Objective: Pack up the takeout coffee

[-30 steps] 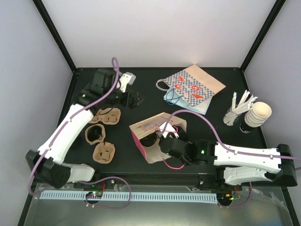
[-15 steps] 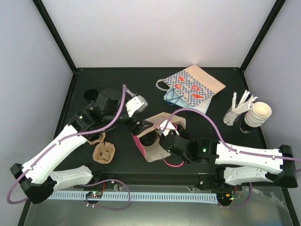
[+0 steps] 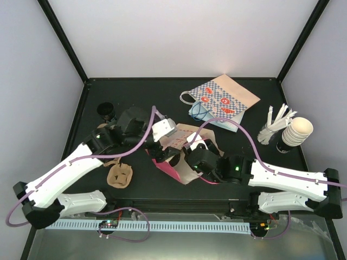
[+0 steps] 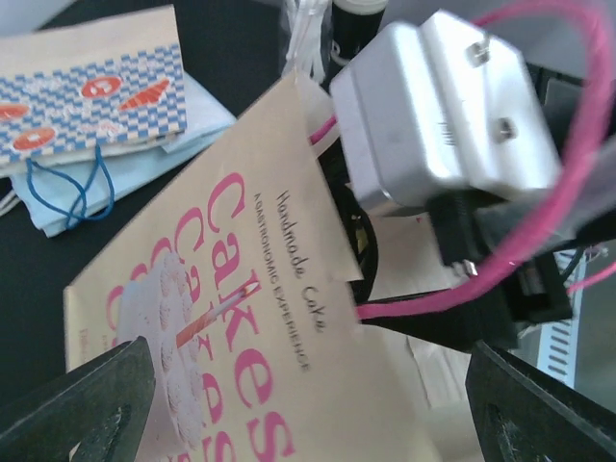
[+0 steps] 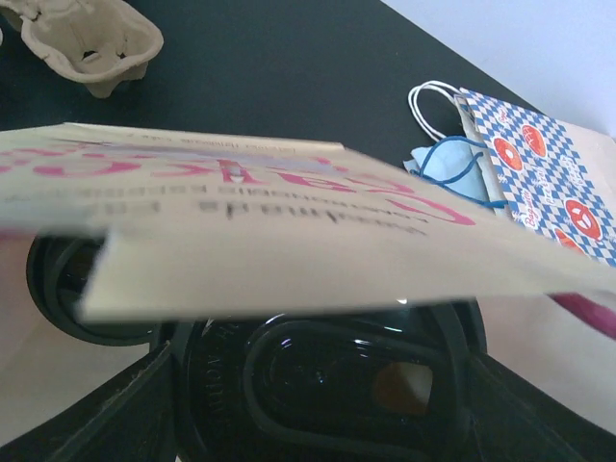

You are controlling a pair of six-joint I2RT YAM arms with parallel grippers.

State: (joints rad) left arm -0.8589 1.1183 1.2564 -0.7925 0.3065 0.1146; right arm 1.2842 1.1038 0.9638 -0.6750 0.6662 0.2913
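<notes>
The pink and beige paper bag [image 3: 181, 142] lies on its side in the middle of the table, mouth toward the near edge. My right gripper [image 3: 191, 158] reaches into that mouth. In the right wrist view it [image 5: 318, 404] is shut on the takeout coffee [image 5: 337, 385], whose black lid fills the space between the fingers under the bag's upper panel [image 5: 289, 231]; the cup's body is hidden. My left gripper [image 3: 161, 149] hangs at the bag's left top edge, open. Its fingers [image 4: 96, 404] stand wide apart over the printed face [image 4: 250, 318].
A blue checked bag [image 3: 222, 102] lies at the back. A stack of cream cups [image 3: 297, 131] and white sticks [image 3: 274, 124] stand at the right. A small black cup [image 3: 106, 110] stands back left, and a pulp carrier [image 3: 119, 174] lies front left.
My left arm swung from just behind and left of the bag forward to it, and its fingers narrowed a little. The bag shifted and tilted slightly. My right gripper kept its hold.
</notes>
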